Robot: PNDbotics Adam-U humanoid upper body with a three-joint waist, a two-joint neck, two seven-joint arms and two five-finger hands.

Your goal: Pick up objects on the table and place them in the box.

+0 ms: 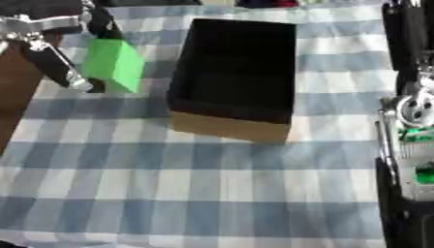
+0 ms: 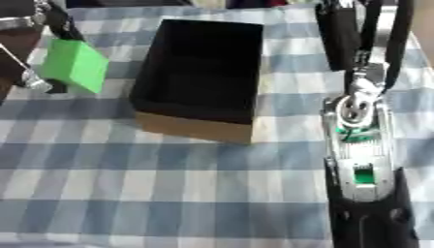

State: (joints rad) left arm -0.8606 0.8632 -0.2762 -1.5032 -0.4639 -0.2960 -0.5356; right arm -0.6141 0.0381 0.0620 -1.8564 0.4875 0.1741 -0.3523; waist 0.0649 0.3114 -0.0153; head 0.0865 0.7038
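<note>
The left hand (image 1: pixel 59 53) pinches a green block (image 1: pixel 115 65) between its fingers and holds it lifted, just left of the open box (image 1: pixel 233 82) on the checked tablecloth (image 1: pixel 212 184); the carry step seems in hand, with the block not yet over the opening; next the block must travel rightward across the near wall and be let go inside; the right arm (image 2: pixel 360 145) hangs at the right edge, its hand in view

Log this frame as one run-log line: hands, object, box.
left hand: shut on green block, left of box | right hand: empty, at right edge | box: open, nothing visible inside | surface: checked cloth
</note>
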